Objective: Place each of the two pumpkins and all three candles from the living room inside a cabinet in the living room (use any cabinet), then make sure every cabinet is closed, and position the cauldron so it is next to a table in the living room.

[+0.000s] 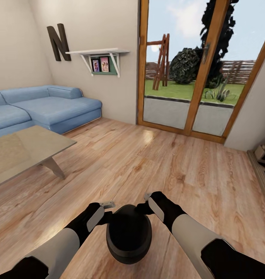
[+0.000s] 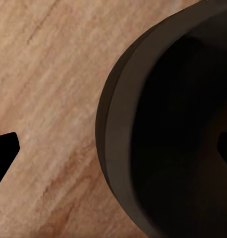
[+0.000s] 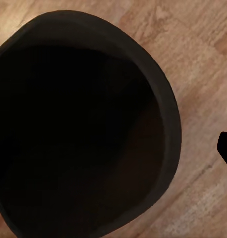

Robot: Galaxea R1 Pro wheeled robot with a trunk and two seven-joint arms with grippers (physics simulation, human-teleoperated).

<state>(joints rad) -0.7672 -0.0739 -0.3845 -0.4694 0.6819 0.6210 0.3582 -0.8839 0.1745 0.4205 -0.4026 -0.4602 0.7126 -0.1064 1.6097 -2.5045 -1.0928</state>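
Cauldron (image 1: 129,234) sits low centre of the head frame, between both grippers: left gripper (image 1: 106,211) and right gripper (image 1: 144,203) each straddle its rim, fingers spread. Table (image 1: 28,149) lies upper left.

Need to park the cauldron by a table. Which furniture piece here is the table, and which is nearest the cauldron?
The glass-topped coffee table, ahead-left of the cauldron, nearer than the blue sofa behind it.
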